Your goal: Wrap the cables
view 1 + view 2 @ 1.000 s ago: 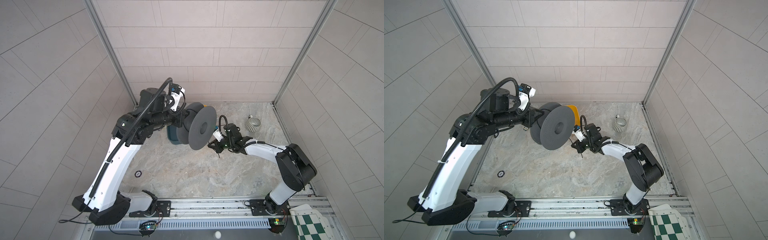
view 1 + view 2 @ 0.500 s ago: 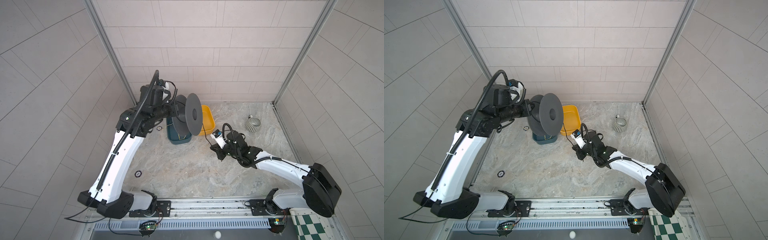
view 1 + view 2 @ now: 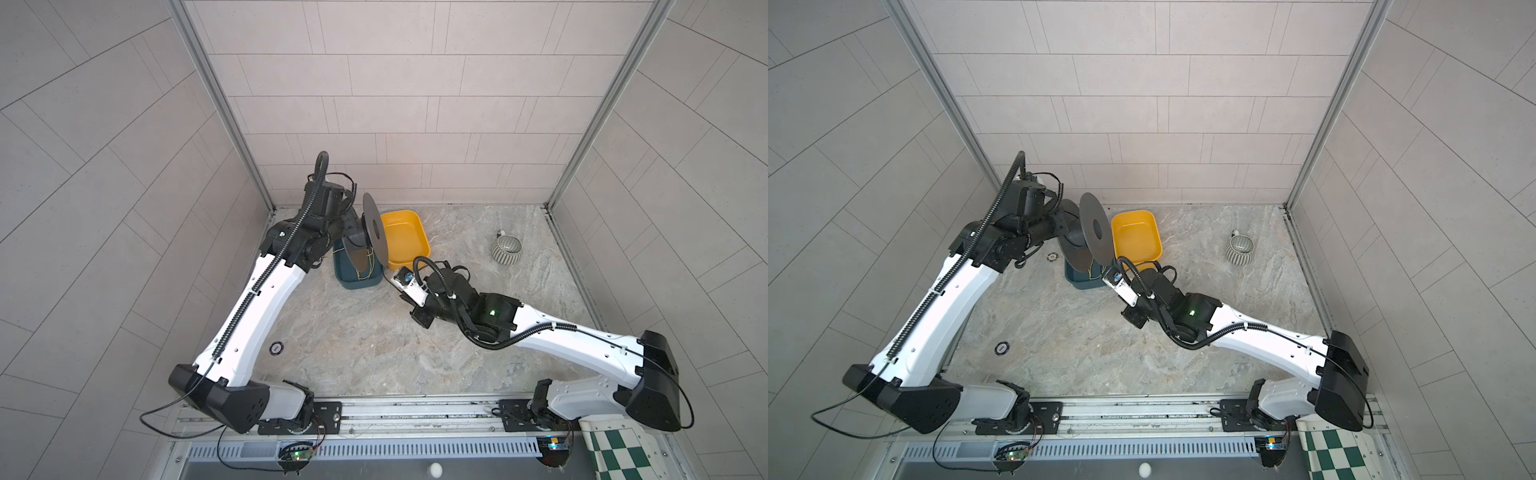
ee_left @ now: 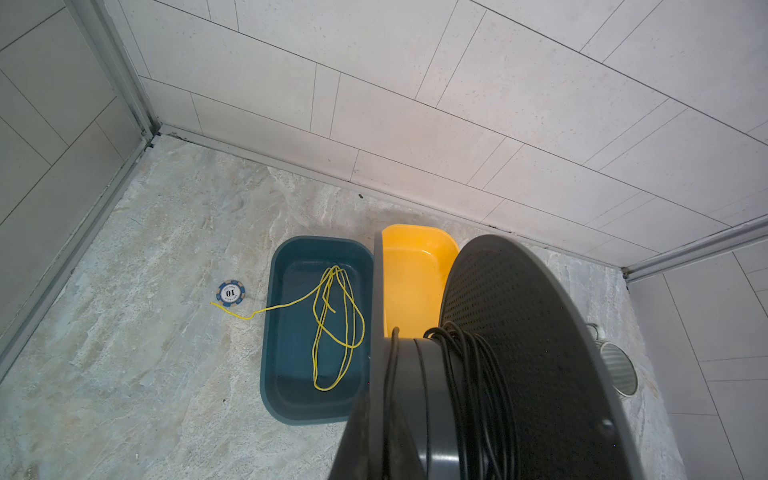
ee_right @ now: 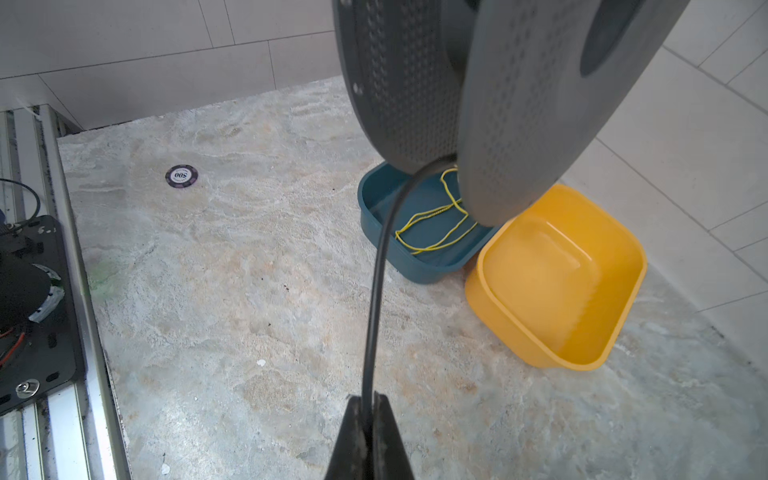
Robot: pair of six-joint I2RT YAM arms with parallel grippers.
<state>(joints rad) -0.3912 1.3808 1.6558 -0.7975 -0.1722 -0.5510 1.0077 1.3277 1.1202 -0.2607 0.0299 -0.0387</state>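
The left pincer [image 3: 1064,226], pressed together, holds the grey spool [image 3: 1096,235] aloft. The black cable [image 4: 478,374] is wound round the spool's hub. One strand leads from the spool to the right pincer [image 5: 368,415], which pinches it.

Marbled surface [image 3: 374,353]: teal bin [image 4: 291,291] just beside yellow bin [image 3: 405,232], ribbed cup [image 3: 506,251] well apart, blue chip [image 4: 230,293] near teal bin, purple chip [image 5: 181,176] apart.

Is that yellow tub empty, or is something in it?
Empty: the yellow tub shows only a bare bottom; the yellow-green cord lies mostly in the blue tub.
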